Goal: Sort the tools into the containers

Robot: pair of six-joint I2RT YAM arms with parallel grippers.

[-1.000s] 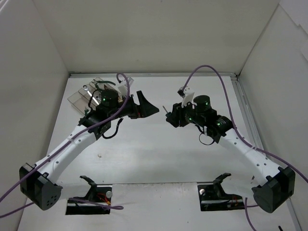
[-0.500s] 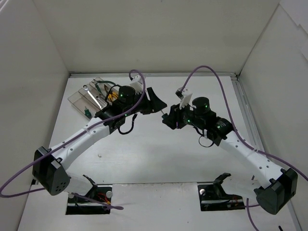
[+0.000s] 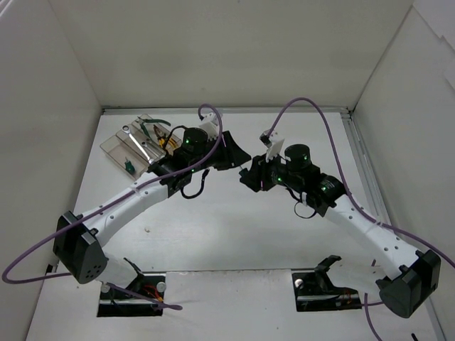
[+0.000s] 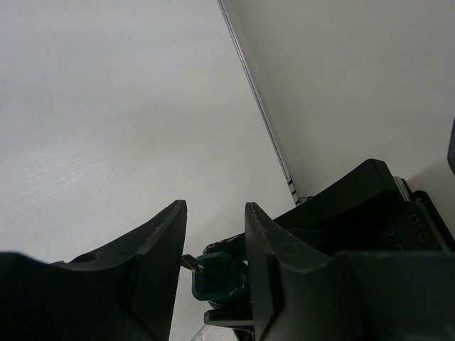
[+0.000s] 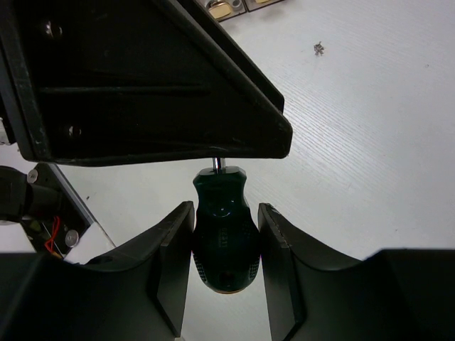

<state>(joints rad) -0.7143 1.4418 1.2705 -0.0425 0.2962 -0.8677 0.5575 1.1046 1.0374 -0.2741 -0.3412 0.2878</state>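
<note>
Bases sit bolted at the near edge, and both arms lean in over the counter [image 3: 234, 234] so that their tips meet near its middle. On the right side, the right gripper [image 5: 226, 209] is clenched on a stubby screwdriver [image 5: 224, 238] with a dark green handle. Its two fingers press the handle's sides, the butt end points back at the wrist, and the short metal shaft points away. That shaft reaches the left gripper [image 4: 213, 211], which faces it from the left. Its jaws stand parted with a plain gap between them. From the left wrist, the shaft's tip shows low in that gap, just beside one finger [image 4: 153, 241]; whether it touches I cannot tell. The screwdriver sits about midway between the left and right edges, somewhat toward the far edge.

Farther back, by the far-left corner, lie the containers [image 3: 111, 148], clear bins set at a slant to the edges. In them I make out a silver wrench [image 3: 136, 142], green-handled pliers [image 3: 151, 128] and yellow-handled pliers [image 3: 165, 143]. A small green-handled tool [image 3: 128, 166] lies at the near end. Which compartment holds which, I cannot tell.
</note>
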